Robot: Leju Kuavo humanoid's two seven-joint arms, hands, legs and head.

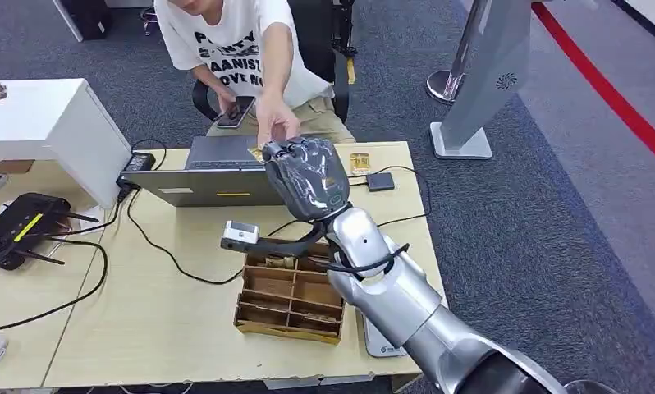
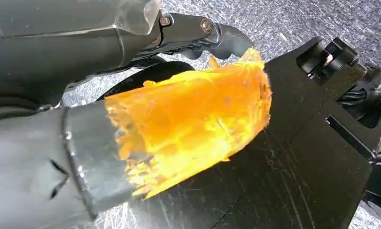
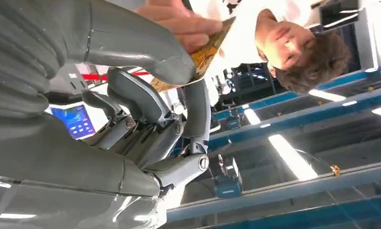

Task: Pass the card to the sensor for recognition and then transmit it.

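Observation:
My right hand (image 1: 308, 176) is raised above the far side of the wooden table (image 1: 144, 312), just past the laptop. It pinches a yellow patterned card (image 3: 205, 52) between the thumb (image 3: 145, 52) and a finger. A seated person in a white shirt reaches across, and their hand (image 1: 275, 123) grips the same card (image 1: 257, 153) at its far end. The small black square sensor (image 1: 380, 181) lies on the table to the right of my hand, its cable trailing off. My left hand (image 2: 131, 119) hangs low beside my body, its thumb wrapped in torn orange covering, and holds nothing.
A grey laptop (image 1: 217, 172) sits at the table's far edge. A wooden divided box (image 1: 290, 295) stands under my right forearm, beside a white flat device (image 1: 382, 341). A black router (image 1: 16, 230) and cables lie at the left. A small gold item (image 1: 359, 162) lies near the sensor.

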